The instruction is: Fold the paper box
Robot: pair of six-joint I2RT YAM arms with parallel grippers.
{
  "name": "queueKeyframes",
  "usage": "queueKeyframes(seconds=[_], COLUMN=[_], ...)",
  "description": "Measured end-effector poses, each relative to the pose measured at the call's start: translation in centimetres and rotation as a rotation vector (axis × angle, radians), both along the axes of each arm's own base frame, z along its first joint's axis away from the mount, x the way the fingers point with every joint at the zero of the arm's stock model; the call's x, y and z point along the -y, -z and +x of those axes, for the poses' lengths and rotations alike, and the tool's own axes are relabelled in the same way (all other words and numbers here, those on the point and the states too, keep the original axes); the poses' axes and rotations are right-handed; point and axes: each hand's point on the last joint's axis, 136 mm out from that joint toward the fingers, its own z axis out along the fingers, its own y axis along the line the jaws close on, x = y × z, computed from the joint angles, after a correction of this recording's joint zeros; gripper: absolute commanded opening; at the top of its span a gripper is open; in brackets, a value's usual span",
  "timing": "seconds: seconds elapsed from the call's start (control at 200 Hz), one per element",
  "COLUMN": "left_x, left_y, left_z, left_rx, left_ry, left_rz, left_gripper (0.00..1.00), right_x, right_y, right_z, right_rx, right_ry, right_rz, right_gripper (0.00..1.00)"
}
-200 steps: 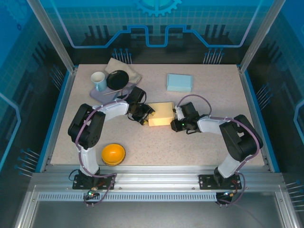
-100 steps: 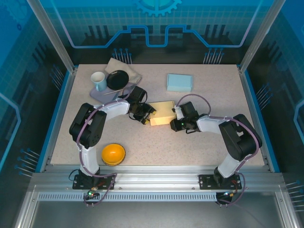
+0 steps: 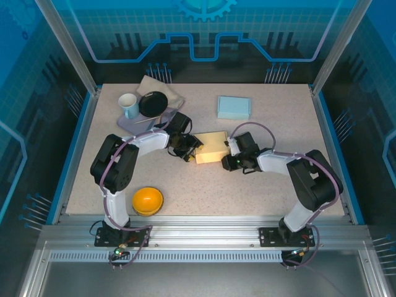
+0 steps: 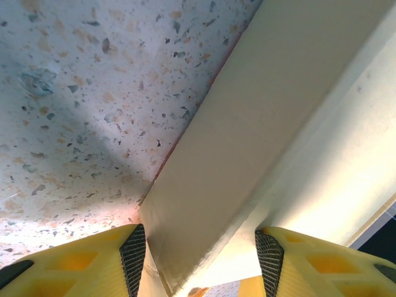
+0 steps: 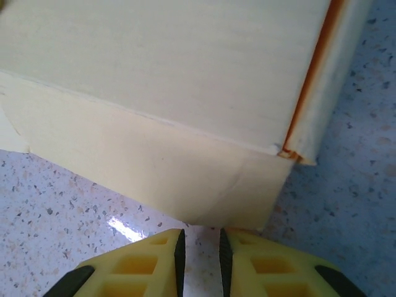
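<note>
Two hands meet at either end of a pale yellow box in the middle of the desk.

From its base at the near left, the left arm rises to a bent elbow and stretches right across the desk (image 3: pixel 278 185). Its left hand (image 3: pixel 189 151) sits low at the left end of the box (image 3: pixel 210 147). From the wrist, the yellow fingers (image 4: pixel 133 260) straddle that end, a dark pad against each side, pinching it. The box lies flat between the two hands, an orange line showing at one seam. The right arm folds at its elbow on the right and reaches left. Its right hand (image 5: pixel 199 253) is low, just short of a bottom corner of the box, fingers drawn nearly together with a slim slit between them and nothing in it.
</note>
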Motion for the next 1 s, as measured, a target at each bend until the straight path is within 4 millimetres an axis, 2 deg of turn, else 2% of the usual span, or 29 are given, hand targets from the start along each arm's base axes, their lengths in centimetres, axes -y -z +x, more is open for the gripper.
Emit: queueKeyframes(seconds=[0.16, 0.36, 0.495, 0.645, 0.89, 1.0], left_x=[0.0, -0.1, -0.1, -0.1, -0.1, -0.2], left_y=[0.0, 0.0, 0.0, 0.0, 0.0, 0.0], left_z=[0.0, 0.0, 0.0, 0.0, 0.0, 0.1], left_rx=[0.001, 0.002, 0.002, 0.002, 0.002, 0.002], left_ry=[0.001, 0.001, 0.000, 0.000, 0.000, -0.003], left_rz=[0.001, 0.003, 0.004, 0.004, 0.005, 0.007], left_gripper=[0.54, 0.54, 0.54, 0.54, 0.54, 0.54], right_x=[0.6, 1.0, 1.1, 1.1, 1.6, 1.5], right_y=[-1.6, -3.2, -3.2, -2.8, -0.8, -0.7], right_z=[0.0, 0.4, 0.3, 0.5, 2.7, 3.7], right_rx=[0.005, 0.000, -0.025, -0.038, -0.030, -0.002], right_ry=[0.036, 0.103, 0.137, 0.164, 0.226, 0.238], right_rz=[0.007, 0.029, 0.042, 0.053, 0.095, 0.110], right_gripper=[0.24, 0.13, 0.09, 0.08, 0.08, 0.08])
